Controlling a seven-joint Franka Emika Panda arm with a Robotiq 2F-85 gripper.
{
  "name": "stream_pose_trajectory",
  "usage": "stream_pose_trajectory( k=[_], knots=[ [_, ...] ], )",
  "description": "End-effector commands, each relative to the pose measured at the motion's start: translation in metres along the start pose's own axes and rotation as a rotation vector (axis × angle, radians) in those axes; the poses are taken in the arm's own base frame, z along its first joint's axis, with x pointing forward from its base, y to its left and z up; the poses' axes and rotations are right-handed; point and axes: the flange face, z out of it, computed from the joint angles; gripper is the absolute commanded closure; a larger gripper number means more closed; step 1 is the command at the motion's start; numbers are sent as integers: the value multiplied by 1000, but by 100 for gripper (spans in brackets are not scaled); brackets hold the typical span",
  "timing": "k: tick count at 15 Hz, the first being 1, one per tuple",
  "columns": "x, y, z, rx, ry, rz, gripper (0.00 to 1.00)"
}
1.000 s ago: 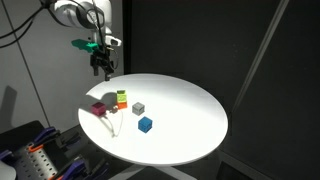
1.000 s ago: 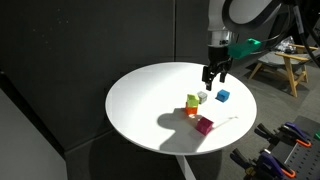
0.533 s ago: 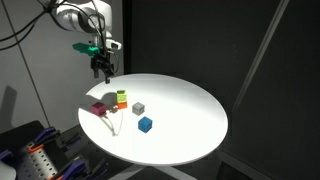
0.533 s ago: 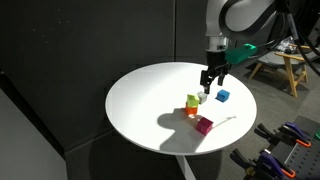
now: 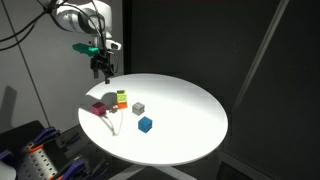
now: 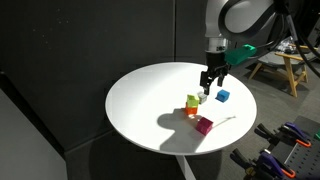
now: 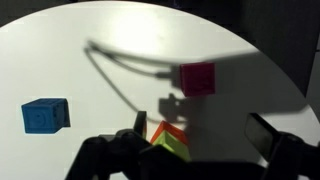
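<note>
Black backdrop stood behind the round white table (image 5: 190, 125) in an exterior view; your gripper (image 5: 100, 68) hung above its edge, jaws wide and empty. In an exterior view it hovered near the green-and-orange plastic block (image 6: 192, 102), a blue plastic cube (image 6: 222, 96) alongside. From the wrist, that block (image 7: 170, 142) lay between your fingers, a magenta plastic cube (image 7: 197, 78) beyond.

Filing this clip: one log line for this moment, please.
gripper: open, empty | hovers above green block, apart | table: blue block, pink block
</note>
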Motion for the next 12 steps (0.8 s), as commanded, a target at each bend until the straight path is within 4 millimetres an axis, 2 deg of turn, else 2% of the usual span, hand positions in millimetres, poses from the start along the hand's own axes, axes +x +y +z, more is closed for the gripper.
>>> stream_pose_trajectory(
  k=[1,5,12],
  knots=[
    [1,-9,11,-19,25,-20,0],
    [3,-16,32,-29,44,-37,0],
    [2,-15,63,-13,91,-37,0]
  ],
)
